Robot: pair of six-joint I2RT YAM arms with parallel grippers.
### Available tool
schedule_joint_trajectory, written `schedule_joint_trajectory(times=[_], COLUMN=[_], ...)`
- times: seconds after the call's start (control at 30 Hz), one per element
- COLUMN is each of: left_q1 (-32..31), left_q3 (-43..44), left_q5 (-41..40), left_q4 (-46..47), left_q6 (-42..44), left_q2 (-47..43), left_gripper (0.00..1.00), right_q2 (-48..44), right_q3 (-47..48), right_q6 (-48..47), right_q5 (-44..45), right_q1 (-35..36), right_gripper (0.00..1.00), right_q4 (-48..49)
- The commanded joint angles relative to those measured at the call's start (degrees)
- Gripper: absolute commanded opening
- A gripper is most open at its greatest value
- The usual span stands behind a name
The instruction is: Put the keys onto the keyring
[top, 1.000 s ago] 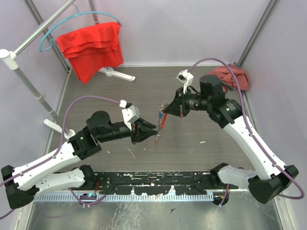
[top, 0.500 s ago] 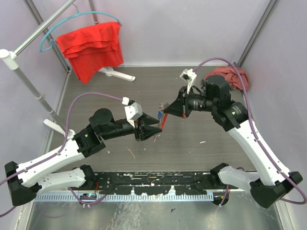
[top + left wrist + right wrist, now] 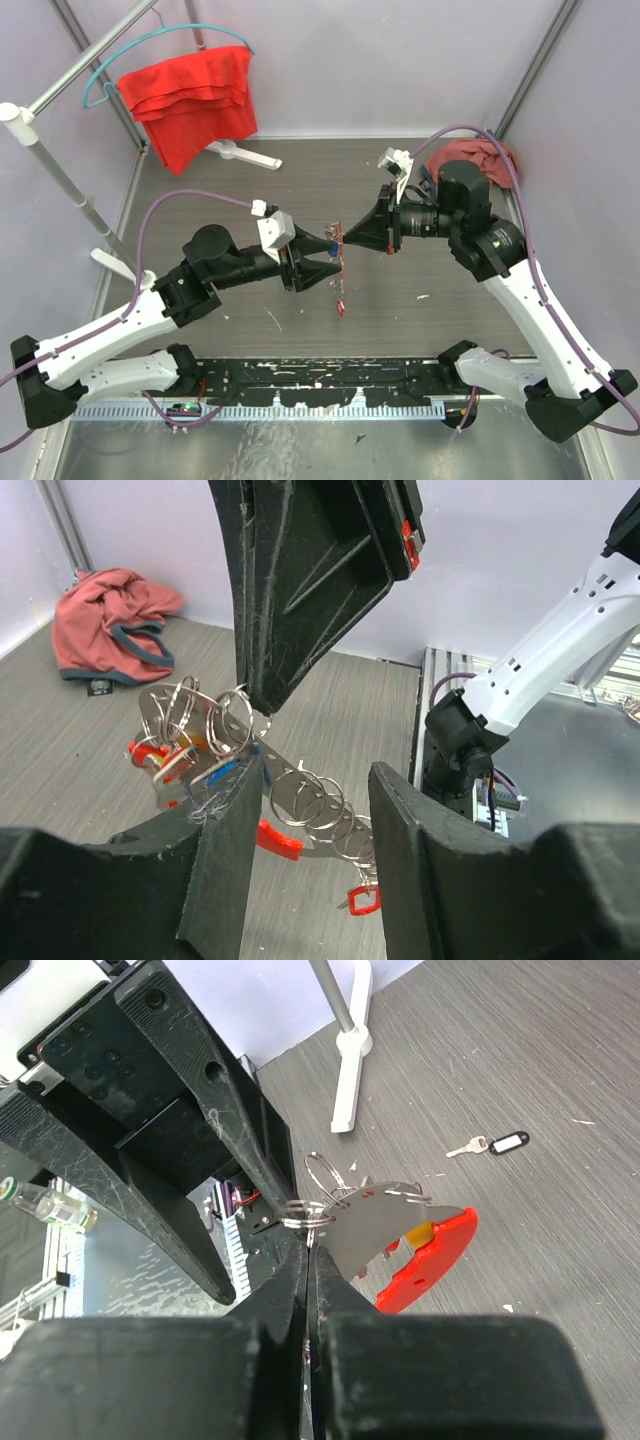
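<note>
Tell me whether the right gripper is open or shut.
Shut: the right gripper pinches a wire loop of the keyring, its jaws meeting with no gap.

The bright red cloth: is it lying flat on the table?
No, the red cloth hangs from a blue hanger.

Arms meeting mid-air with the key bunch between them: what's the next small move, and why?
Probably close the left gripper on the chain of rings hanging between its open fingers. The right gripper is shut on one wire loop of the keyring, so the bunch with the red- and blue-headed keys dangles from that single pinch. A second grip would likely steady it.
</note>
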Motion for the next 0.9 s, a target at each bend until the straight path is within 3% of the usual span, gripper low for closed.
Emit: schedule_joint_trajectory(times=[0.0, 0.7, 0.87], left_q1=[-0.16, -0.18, -0.16], left_q3=[2.37, 2.8, 3.42], left_q5=[-0.04, 0.64, 2.15], left_q4=[3.33, 3.92, 3.92], left_q6=[0.64, 0.17, -0.23], left_q2=[-0.94, -0.99, -0.85], left_gripper=[0.54, 0.56, 0.52], right_q2=[-1.88, -3.67, -3.68], right_q3=[0.25, -1.24, -1.41], right_q6=[-1.62, -4.33, -4.35], right_q5=[-3.33, -7.47, -8.23], right_q1=[0.07, 0.21, 0.5], right_gripper=[0.01, 0.01, 0.01], right_q4=[5.02, 5.83, 6.57])
